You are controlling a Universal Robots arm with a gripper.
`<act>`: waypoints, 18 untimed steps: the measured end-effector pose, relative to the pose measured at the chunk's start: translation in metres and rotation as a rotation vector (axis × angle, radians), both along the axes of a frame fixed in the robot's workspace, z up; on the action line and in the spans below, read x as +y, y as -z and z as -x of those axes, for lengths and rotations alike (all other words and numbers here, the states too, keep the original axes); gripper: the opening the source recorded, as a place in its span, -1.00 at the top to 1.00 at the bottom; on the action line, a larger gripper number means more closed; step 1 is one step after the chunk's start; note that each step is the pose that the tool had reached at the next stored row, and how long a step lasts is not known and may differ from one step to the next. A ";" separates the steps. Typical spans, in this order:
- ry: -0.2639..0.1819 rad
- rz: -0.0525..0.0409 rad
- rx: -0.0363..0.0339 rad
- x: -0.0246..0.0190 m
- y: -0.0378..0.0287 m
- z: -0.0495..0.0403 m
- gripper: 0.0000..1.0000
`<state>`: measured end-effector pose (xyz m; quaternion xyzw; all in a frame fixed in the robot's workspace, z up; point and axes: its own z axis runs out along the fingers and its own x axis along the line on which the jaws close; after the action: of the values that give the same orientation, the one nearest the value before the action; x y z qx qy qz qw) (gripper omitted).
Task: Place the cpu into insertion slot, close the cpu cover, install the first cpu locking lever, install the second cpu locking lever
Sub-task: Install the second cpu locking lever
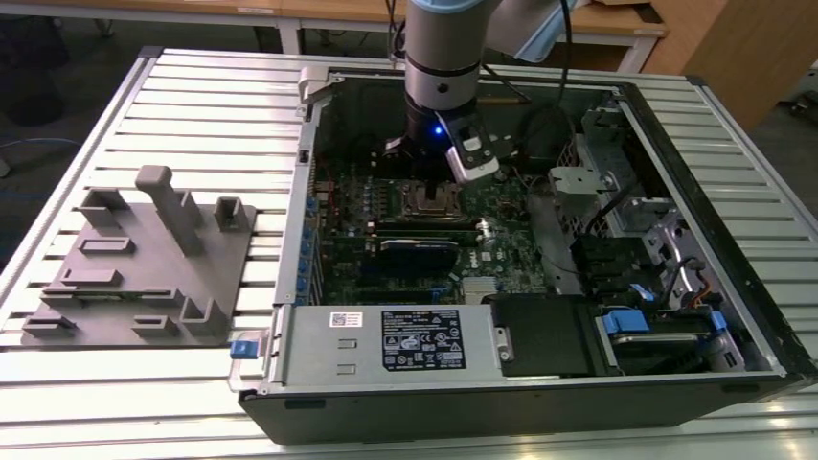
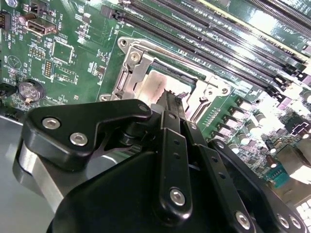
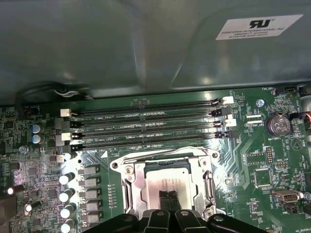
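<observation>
Poised low over the insertion slot [image 3: 167, 182] at lower centre of the first wrist view: gripper [image 3: 168, 200], fingers drawn narrow, tips close together over the pale metal top of the cpu [image 3: 167, 187]. Seated, by the look of it, inside the silvery frame; not pinched, and whether touched, impossible to tell. Likely done: the first step, setting the chip down. Called for next, as a judgement: a clean withdrawal without dragging the chip askew. Same socket at upper centre of the second wrist view, near edge masked by black finger linkages. Cpu cover and both locking levers hard to separate from the socket's metal rim. Small and dim at centre of the exterior view, inside the open computer case [image 1: 715, 230].
</observation>
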<state>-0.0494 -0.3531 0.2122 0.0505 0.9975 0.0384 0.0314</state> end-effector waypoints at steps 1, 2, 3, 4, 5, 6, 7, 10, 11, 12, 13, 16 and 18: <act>0.000 0.0000 0.0000 0.0000 -0.0011 0.0000 0.79; 0.000 -0.0001 -0.0001 0.0001 -0.0020 0.0000 0.79; -0.001 -0.0003 -0.0002 0.0001 -0.0021 -0.0001 0.79; -0.001 -0.0005 -0.0003 0.0001 -0.0021 -0.0001 0.79; -0.001 -0.0005 -0.0004 0.0001 -0.0022 -0.0001 0.79; -0.001 -0.0003 -0.0002 0.0001 -0.0024 -0.0001 0.79; -0.001 -0.0002 -0.0001 0.0001 -0.0025 -0.0001 0.79; -0.001 0.0000 0.0000 0.0000 -0.0042 0.0000 0.79; 0.000 -0.0002 -0.0002 0.0001 -0.0041 -0.0001 0.79; -0.001 -0.0003 -0.0002 0.0001 -0.0041 -0.0001 0.79; -0.001 -0.0002 -0.0002 0.0001 -0.0052 0.0000 0.79; -0.001 -0.0001 0.0003 0.0001 -0.0066 0.0000 0.79; -0.001 0.0000 0.0015 0.0000 -0.0066 0.0000 0.79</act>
<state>-0.0494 -0.3531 0.2189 0.0503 0.9975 0.0384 0.0306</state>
